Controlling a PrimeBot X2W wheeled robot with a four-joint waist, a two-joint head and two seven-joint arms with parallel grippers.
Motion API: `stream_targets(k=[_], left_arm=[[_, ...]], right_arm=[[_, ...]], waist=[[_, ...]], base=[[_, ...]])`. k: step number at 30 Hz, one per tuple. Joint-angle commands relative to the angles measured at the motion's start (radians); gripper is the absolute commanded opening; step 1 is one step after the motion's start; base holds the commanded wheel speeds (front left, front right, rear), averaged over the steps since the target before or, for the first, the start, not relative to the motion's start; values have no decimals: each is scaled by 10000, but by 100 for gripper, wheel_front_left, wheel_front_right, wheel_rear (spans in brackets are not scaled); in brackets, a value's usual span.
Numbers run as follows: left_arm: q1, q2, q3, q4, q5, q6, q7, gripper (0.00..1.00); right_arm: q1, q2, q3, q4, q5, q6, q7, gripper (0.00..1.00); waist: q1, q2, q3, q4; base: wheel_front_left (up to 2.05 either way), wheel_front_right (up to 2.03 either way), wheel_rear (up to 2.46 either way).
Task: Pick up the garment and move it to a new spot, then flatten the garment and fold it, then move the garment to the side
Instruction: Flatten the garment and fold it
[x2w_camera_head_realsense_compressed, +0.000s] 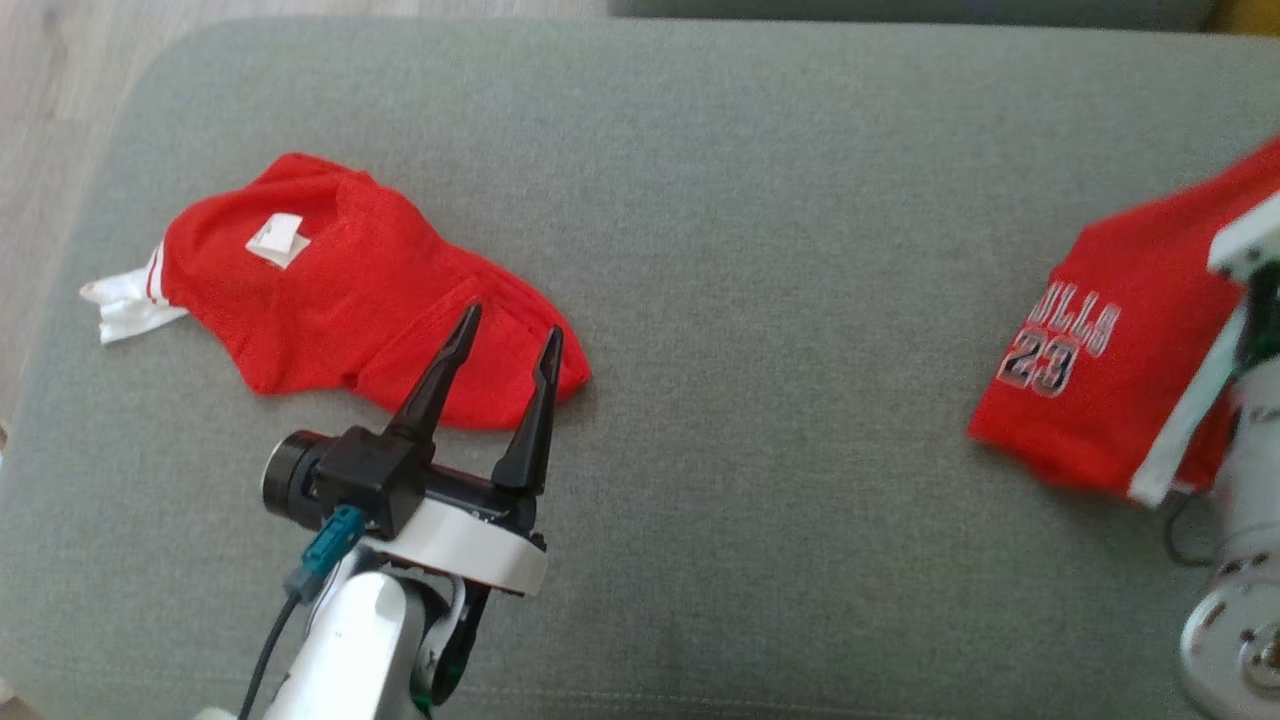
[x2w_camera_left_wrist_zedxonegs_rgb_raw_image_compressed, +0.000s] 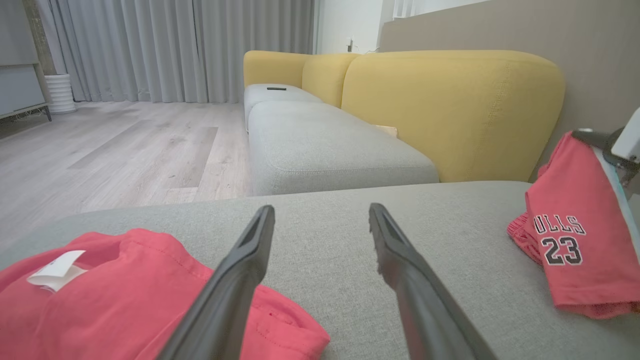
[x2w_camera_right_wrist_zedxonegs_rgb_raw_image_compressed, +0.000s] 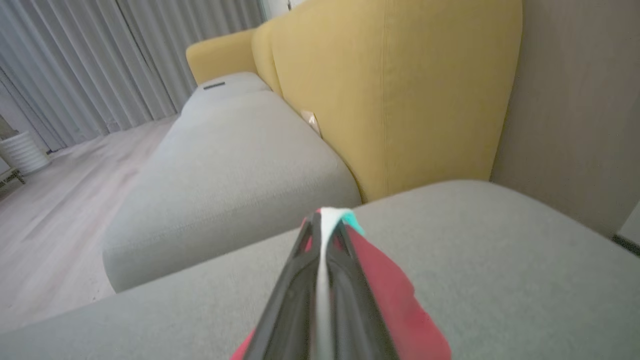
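The right claw (x2w_camera_right_wrist_zedxonegs_rgb_raw_image_compressed: 320, 215) was clamped on the white edge of the red garment (x2w_camera_head_realsense_compressed: 1090, 360) printed 23. The garment hung from the claw down to the grey cushion (x2w_camera_head_realsense_compressed: 760, 250) at its right side. The left claw (x2w_camera_head_realsense_compressed: 511, 322) stood open and empty over the near right edge of a second red garment (x2w_camera_head_realsense_compressed: 330, 290), which lay crumpled at the left.

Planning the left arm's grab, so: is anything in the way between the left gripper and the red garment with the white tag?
Nothing visible. The open left gripper hovers at the near edge of the tagged red garment, only grey cushion around. The other red garment is far right, clamped in the right gripper.
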Motion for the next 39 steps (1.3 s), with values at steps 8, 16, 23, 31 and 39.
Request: stream_targets(k=[8,16,23,31,39], left_arm=[[105,7,427,-354,-159,113,-49,100],[288,7,372,-405,-189,113,-49,100],[342,7,342,-320,-163,92,-49,100],[460,7,535,-277,-116,116,-49,100],[530,7,753,-380,-85,151,-49,100]], right_arm=[[-1358,-377,4138,-79,437,-9,-1410,0],[-340,115,10294,-283,2138,-9,-1712,0],[1277,61,14993,-655,4710,-9,-1542,0],[1915,-661,17185,-1345,7133,-9,-1384,100],[2350,-1289,15354,-1602,7677,-9,-1659,100]], waist=[[0,0,-712,-124],[0,0,-887,100],[0,0,-912,435],[0,0,-1009,299],[0,0,-1199,-436]], base=[[0,0,0],[0,0,0],[0,0,0],[0,0,0],[0,0,0]])
